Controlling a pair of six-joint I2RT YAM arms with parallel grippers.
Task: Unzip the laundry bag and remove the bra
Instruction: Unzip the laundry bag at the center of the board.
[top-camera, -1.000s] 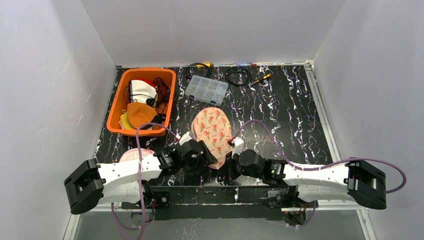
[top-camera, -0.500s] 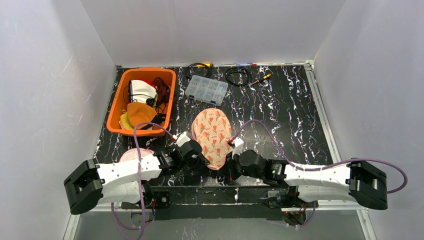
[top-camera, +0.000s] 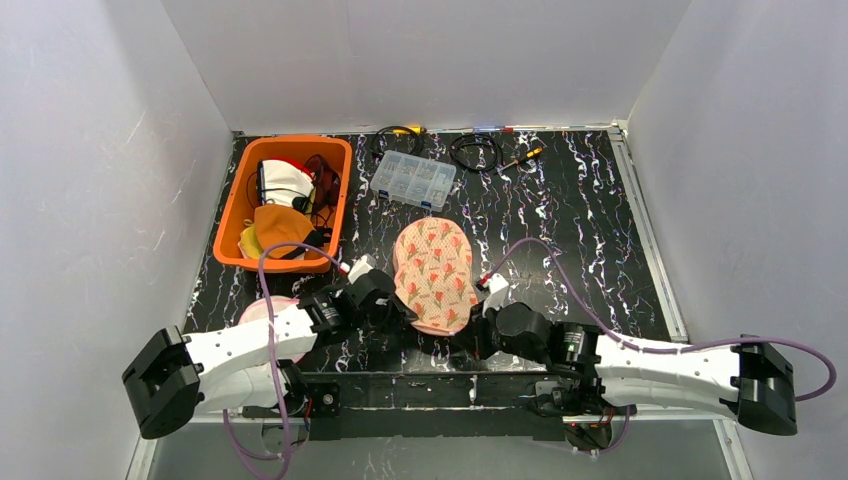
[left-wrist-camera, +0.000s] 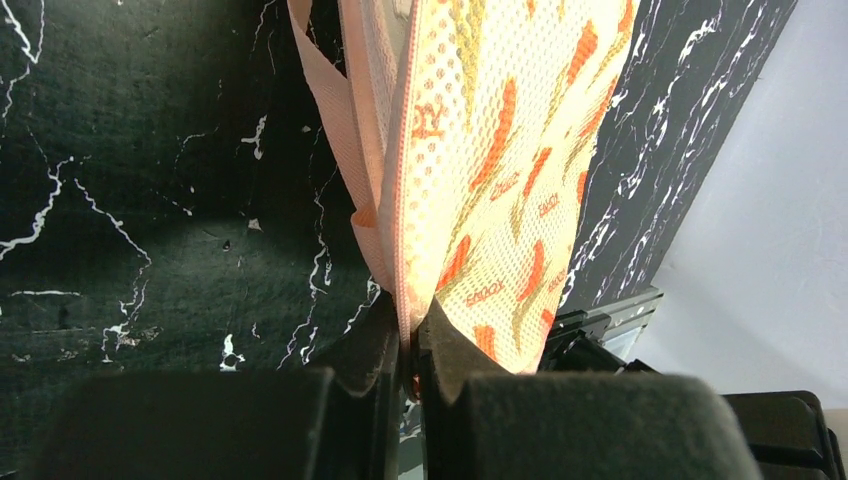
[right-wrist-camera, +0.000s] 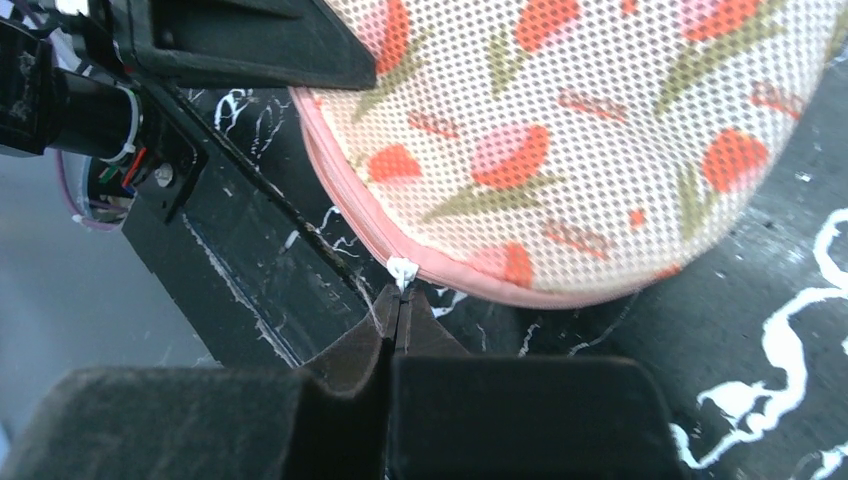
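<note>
The laundry bag (top-camera: 435, 272) is a rounded mesh pouch with orange-red tulips and a pink zip seam, at the near middle of the black marbled table. My left gripper (top-camera: 398, 308) is shut on its left seam; the left wrist view shows the jaws (left-wrist-camera: 412, 340) pinching the pink zip edge of the bag (left-wrist-camera: 500, 150), which stands up on edge. My right gripper (top-camera: 482, 328) is at the bag's near edge. In the right wrist view it (right-wrist-camera: 400, 300) is shut on the small white zipper pull (right-wrist-camera: 402, 270) below the bag (right-wrist-camera: 600, 130). The bra is hidden.
An orange bin (top-camera: 240, 215) with clothes and cables stands at the back left. A clear parts box (top-camera: 413, 180) and coiled cables (top-camera: 475, 150) lie along the back. A pale pink round thing (top-camera: 262, 308) shows partly under the left arm. White walls enclose the table.
My left gripper has shut on the bag's seam. The bag has shifted right. The right gripper has moved right with it, still holding the pull.
</note>
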